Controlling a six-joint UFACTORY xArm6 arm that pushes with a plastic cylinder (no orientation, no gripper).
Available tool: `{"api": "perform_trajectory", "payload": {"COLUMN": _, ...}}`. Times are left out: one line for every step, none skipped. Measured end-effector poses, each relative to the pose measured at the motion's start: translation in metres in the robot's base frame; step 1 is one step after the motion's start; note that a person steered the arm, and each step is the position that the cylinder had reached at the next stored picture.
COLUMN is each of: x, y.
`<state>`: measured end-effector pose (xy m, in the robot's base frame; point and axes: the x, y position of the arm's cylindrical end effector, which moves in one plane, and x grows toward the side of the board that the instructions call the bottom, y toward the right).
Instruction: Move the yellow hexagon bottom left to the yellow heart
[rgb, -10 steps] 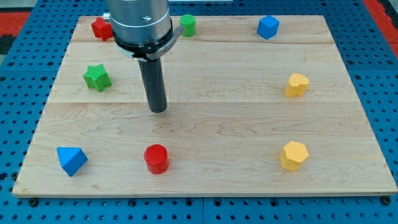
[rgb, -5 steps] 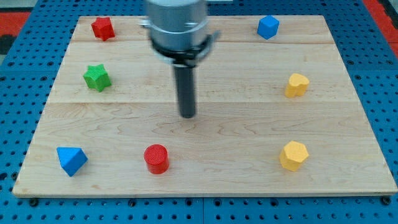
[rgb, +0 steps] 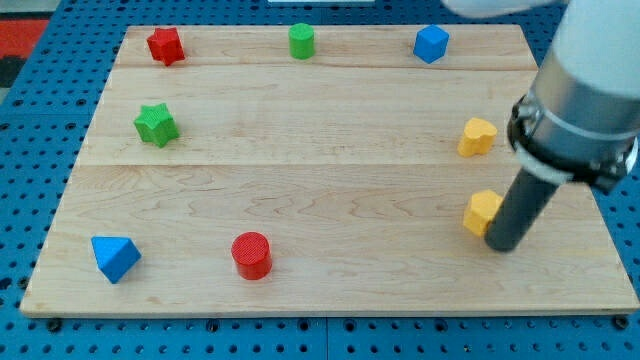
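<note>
The yellow hexagon (rgb: 481, 211) lies near the view's right, partly hidden behind my rod. My tip (rgb: 504, 245) rests on the board just right of and below the hexagon, touching it or nearly so. The yellow heart (rgb: 477, 136) sits above the hexagon, toward the view's right edge, about 75 pixels higher.
The wooden board (rgb: 330, 200) also holds a red star (rgb: 165, 45), a green cylinder (rgb: 301, 40), a blue cube (rgb: 431, 43), a green star (rgb: 156, 124), a blue triangular block (rgb: 114, 257) and a red cylinder (rgb: 251, 255).
My rod swept from left of the board's centre across to the right. The yellow hexagon has shifted up and slightly right from its earlier spot.
</note>
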<state>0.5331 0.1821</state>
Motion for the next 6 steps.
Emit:
{"api": "perform_trajectory", "payload": {"x": -0.046, "y": 0.000}}
{"api": "perform_trajectory", "payload": {"x": -0.049, "y": -0.002}}
{"api": "perform_trajectory", "payload": {"x": -0.056, "y": -0.006}}
{"api": "perform_trajectory", "payload": {"x": -0.030, "y": -0.009}}
{"api": "perform_trajectory", "payload": {"x": -0.030, "y": -0.012}}
{"api": "perform_trajectory", "payload": {"x": -0.064, "y": -0.013}}
